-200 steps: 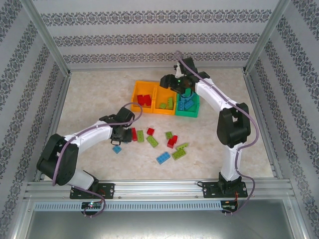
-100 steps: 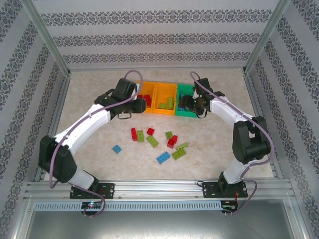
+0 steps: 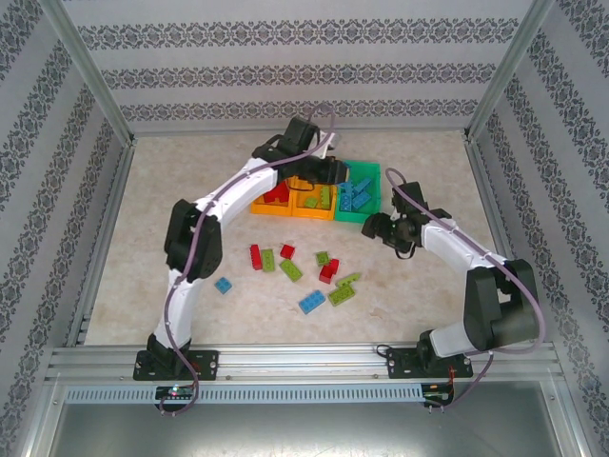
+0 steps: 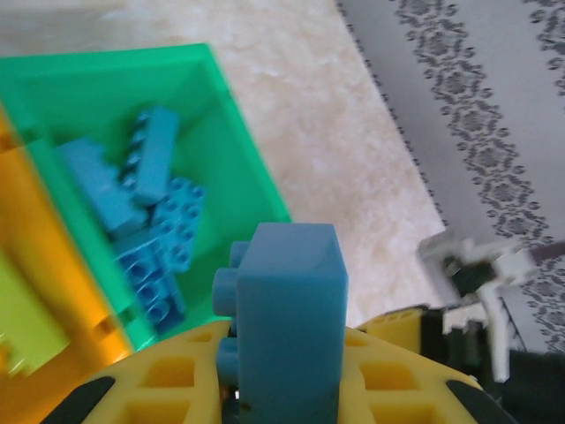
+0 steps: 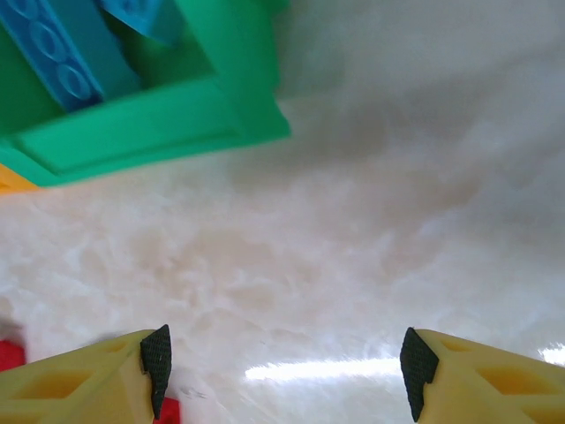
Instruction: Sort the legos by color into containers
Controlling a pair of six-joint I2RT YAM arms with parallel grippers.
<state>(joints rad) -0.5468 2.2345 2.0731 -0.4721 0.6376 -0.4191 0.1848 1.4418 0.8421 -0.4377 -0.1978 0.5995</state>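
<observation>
The left tool (image 3: 336, 171) clamps a blue brick (image 4: 291, 300) above the green bin (image 4: 256, 168). Light, rigid and slick, it likely holds best across flat walls. The right tool (image 5: 284, 360) hangs open over the bench (image 5: 371, 230).

A pale cream, marble-patterned bench (image 3: 171, 190) lies between grey-and-white wall panels with ornate floral stripes (image 3: 304, 57). Slanted aluminium posts (image 3: 100, 86) rise at its far corners. A ribbed aluminium rail (image 3: 304, 362) runs along the near edge.
</observation>
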